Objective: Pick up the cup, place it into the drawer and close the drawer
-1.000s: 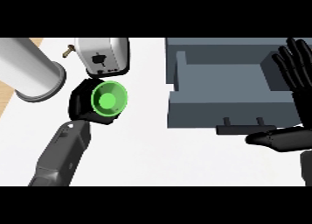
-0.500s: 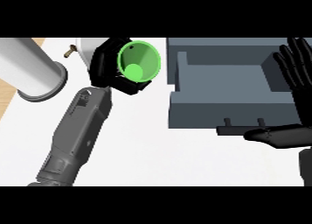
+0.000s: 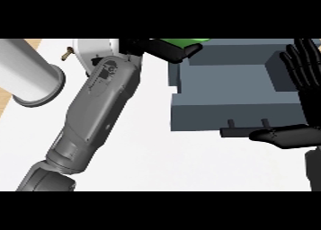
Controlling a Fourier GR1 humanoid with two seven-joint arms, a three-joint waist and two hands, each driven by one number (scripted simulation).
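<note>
Head view, looking steeply down on the white worktop [image 3: 189,161]. Left forearm runs diagonally from the lower left corner up to the top centre, where the left hand [image 3: 156,47] sits at the upper edge of the scene, its black fingers curled round the green cup [image 3: 182,43]. Only part of the cup shows; it is held tilted, at the top left corner of the grey drawer [image 3: 222,96]. Whether cup and drawer touch cannot be told. Drawer stands open, its interior visible, with a dark handle [image 3: 246,130] on its front face. Right hand [image 3: 302,103] shows at the right edge beside the drawer, fingers straight and pointing up, thumb stretched out toward the handle; it holds nothing. A large white cylinder [image 3: 23,74] lies at the upper left, and a white appliance [image 3: 96,51] is partly hidden behind the left forearm.
</note>
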